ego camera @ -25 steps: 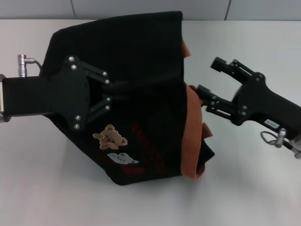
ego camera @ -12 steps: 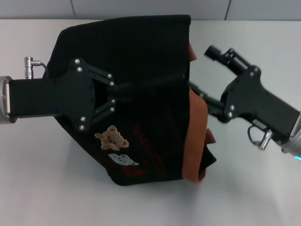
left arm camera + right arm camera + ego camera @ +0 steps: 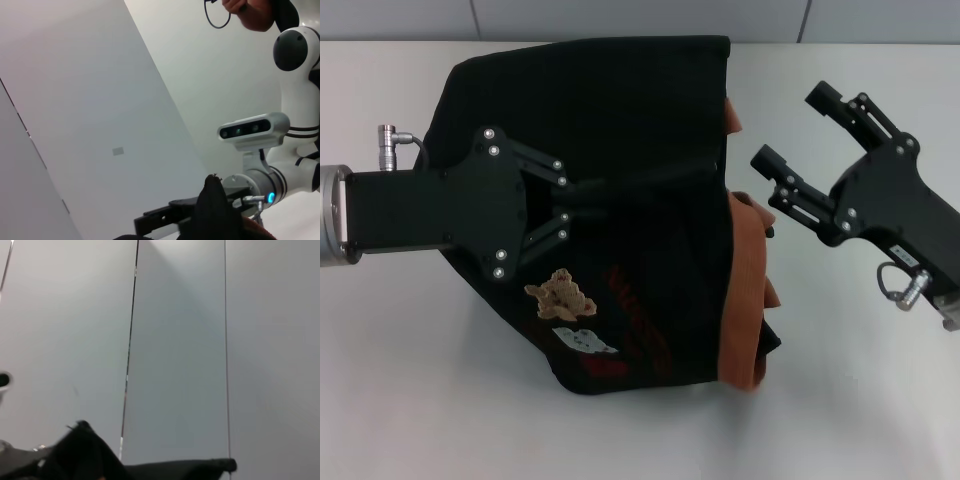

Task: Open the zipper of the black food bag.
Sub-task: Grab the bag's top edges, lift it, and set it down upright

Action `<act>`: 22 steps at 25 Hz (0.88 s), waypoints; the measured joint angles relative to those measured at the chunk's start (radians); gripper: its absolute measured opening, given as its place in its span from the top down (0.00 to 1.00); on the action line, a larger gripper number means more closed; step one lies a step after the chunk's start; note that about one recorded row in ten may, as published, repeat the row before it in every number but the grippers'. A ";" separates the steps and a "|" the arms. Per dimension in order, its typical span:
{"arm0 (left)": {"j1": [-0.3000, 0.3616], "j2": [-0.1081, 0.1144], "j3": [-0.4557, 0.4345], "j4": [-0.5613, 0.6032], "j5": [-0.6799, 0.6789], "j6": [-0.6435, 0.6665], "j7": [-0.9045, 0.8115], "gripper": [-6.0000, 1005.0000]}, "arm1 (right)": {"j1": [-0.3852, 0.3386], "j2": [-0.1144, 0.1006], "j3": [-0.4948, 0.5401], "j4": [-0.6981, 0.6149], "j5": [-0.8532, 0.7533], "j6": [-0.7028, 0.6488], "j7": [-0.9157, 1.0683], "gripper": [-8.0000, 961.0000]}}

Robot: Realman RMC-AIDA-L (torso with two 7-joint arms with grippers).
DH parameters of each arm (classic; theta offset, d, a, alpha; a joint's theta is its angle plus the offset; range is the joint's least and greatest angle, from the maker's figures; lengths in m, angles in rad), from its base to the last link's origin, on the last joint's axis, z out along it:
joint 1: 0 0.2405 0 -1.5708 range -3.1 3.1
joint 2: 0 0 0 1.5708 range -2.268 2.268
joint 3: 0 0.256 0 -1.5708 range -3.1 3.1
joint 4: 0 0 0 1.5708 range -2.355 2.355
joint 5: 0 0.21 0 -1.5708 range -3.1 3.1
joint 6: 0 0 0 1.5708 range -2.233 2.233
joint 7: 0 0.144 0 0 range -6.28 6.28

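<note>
The black food bag point(image 3: 640, 100) lies on its side in the middle of the white table in the head view, with the tan bear patch point(image 3: 560, 293), the pale blue one point(image 3: 582, 342) and red lettering point(image 3: 640, 320) facing up. Its tan-brown strap point(image 3: 740, 290) bunches along the right edge. My left gripper point(image 3: 582, 197) reaches in from the left and is shut on a raised ridge of the bag's fabric. A peak of that black fabric point(image 3: 212, 210) shows in the left wrist view. The zipper's pull cannot be made out. My right gripper point(image 3: 790, 128) hangs open just right of the bag, touching nothing.
The white table point(image 3: 860, 400) stretches around the bag, with bare surface in front and to the right. A grey panelled wall point(image 3: 620, 15) runs along its far edge. A silver cable plug point(image 3: 390, 132) sticks out at my left wrist.
My right gripper has pulled back to the right, off the bag's edge, and stays open. The left gripper keeps its pinch and has shifted slightly right with the bag.
</note>
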 joint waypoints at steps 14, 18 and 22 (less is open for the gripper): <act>-0.008 0.000 0.002 -0.009 0.003 -0.003 0.000 0.90 | 0.019 0.003 -0.120 -0.003 -0.020 -0.043 -0.041 0.15; -0.012 -0.001 0.023 -0.009 -0.003 -0.004 -0.001 0.90 | 0.051 0.005 -0.105 0.039 -0.014 -0.024 -0.054 0.15; -0.013 -0.002 0.024 -0.009 -0.004 -0.004 -0.001 0.90 | 0.060 0.005 -0.055 0.071 -0.012 0.024 -0.057 0.15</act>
